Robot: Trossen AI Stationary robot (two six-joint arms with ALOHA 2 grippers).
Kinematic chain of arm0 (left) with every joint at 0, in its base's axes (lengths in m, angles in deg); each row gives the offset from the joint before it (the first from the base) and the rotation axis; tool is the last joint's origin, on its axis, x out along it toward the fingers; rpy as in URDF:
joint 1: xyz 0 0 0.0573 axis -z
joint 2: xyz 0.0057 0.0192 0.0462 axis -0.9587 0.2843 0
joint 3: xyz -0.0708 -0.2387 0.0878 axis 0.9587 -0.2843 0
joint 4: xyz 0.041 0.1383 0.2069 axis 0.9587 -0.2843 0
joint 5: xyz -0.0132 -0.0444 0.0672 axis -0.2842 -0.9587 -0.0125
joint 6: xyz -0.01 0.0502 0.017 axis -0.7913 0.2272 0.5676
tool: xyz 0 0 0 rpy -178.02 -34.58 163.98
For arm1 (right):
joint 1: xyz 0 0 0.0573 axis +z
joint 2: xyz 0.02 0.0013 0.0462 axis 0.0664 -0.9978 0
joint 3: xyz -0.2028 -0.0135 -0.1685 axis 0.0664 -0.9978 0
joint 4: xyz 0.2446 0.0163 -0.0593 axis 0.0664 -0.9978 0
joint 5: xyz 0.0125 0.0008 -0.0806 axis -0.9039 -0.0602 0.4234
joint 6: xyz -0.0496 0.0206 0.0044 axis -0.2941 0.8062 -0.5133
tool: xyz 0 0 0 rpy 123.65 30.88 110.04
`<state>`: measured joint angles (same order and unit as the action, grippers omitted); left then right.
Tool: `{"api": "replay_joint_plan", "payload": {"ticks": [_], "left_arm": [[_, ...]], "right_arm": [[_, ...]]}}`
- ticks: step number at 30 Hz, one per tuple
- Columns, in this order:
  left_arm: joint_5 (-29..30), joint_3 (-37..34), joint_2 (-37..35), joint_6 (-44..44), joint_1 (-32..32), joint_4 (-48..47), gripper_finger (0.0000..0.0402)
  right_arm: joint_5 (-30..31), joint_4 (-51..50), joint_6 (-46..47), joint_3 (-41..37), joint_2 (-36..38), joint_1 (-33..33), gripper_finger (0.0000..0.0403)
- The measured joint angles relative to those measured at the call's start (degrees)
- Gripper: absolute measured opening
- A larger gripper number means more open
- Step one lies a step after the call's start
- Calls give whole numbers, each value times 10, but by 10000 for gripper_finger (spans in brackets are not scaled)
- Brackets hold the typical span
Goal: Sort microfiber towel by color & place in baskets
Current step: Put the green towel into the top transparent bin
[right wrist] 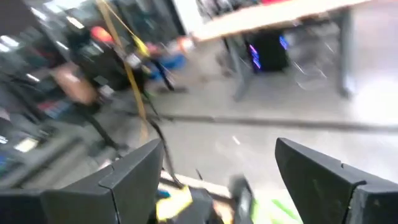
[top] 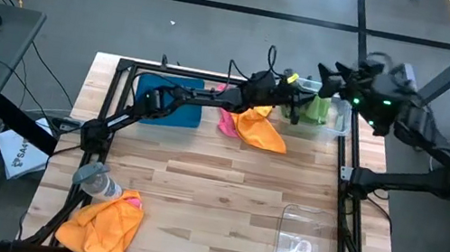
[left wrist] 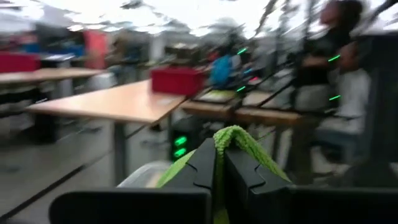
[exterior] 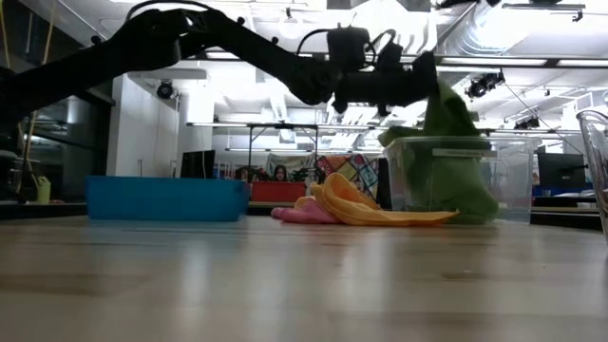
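Green towel [exterior: 454,142]: upper right of your high view, pinched between the left gripper's [left wrist: 219,163] pressed-together fingers, hanging into the far clear bin [exterior: 513,180].
Far clear bin: holds green cloth.
Orange towel [top: 261,130]: just left of that bin, lying over a pink towel [top: 227,123].
Teal tray [top: 170,99]: upper centre-left.
Near clear bin [top: 304,245]: lower right.
Orange and pink pile [top: 103,225]: lower left, beside a bottle [top: 97,181].
Right gripper [right wrist: 217,168]: fingers spread, above the far bin.
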<state>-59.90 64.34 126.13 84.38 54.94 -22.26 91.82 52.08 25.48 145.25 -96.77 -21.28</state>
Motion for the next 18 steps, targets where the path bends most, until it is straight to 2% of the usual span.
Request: {"api": "replay_joint_plan", "payload": {"ticks": [5, 11, 18], "left_arm": [[4, 0, 0, -11, -9, -46, 45], [-55, 0, -4, -66, -20, -112, 123], [-120, 1, -40, -102, -34, -160, 207]], "right_arm": [[-13, -78, 76, 0, -19, -39, 307], [-38, -116, 110, 0, -21, -92, 307], [-119, -174, 113, 0, -22, -162, 307]]}}
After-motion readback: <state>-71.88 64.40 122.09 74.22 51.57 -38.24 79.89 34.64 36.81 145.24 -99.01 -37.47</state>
